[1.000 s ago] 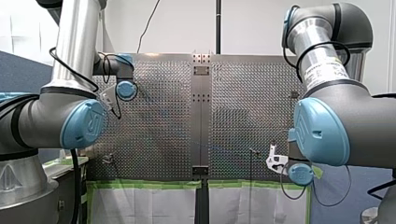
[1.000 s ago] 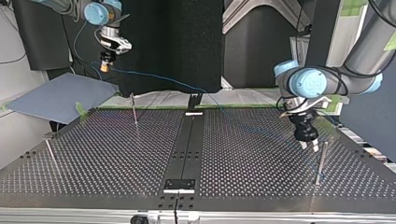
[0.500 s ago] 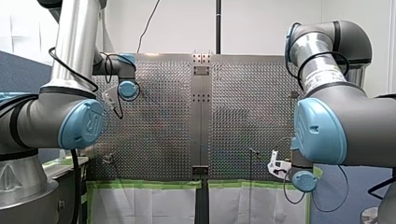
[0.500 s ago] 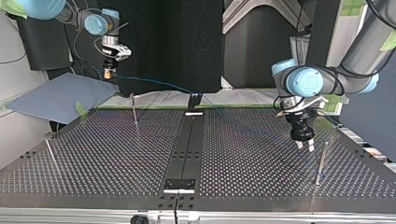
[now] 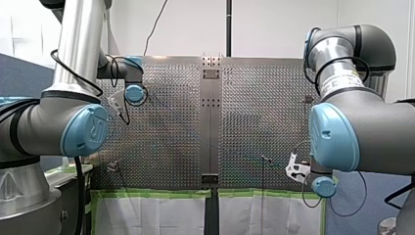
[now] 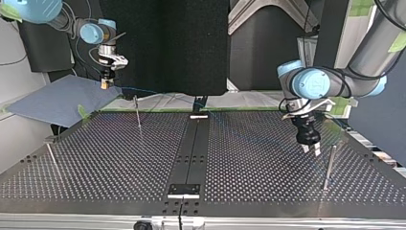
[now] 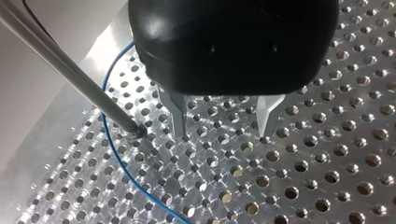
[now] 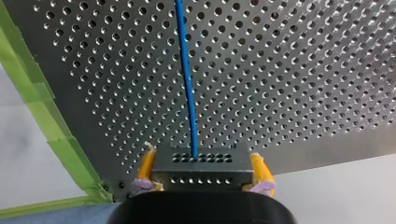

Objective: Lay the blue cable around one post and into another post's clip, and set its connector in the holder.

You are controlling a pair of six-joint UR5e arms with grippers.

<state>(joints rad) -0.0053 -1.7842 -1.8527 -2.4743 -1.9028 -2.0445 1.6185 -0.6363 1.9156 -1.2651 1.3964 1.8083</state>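
In the front view my left arm [image 5: 73,63] reaches out over the perforated table [image 5: 166,127] at the view's left. My right arm [image 5: 362,132] hangs its wrist by the near edge at the right, close to the green tape [image 5: 156,193]. From here I cannot make out either set of fingers.

In the top view my right gripper [image 6: 104,86] hangs in the air at the view's left, beyond the table's far edge and above a blue sheet [image 6: 57,98]. The blue cable [image 6: 153,91] runs from it toward a black bracket [image 6: 199,102] at the far end of the centre strip. My left gripper [image 6: 311,151] points down at the view's right, low over the table and just beside a post [image 6: 328,165]. A second post [image 6: 138,115] and a third post [image 6: 51,160] stand well apart from it, in the view's left half.

In the left wrist view my metal fingers [image 7: 179,114] are spread wide with nothing between them, tips close over the holes. The post stands just beside one finger. The blue cable curves round the post's foot on the side away from the gripper and touches neither finger.

In the right wrist view my yellow pads [image 8: 147,163] are clamped on the connector [image 8: 201,169] from both sides. The blue cable leaves the middle of its face and runs straight ahead over the table.
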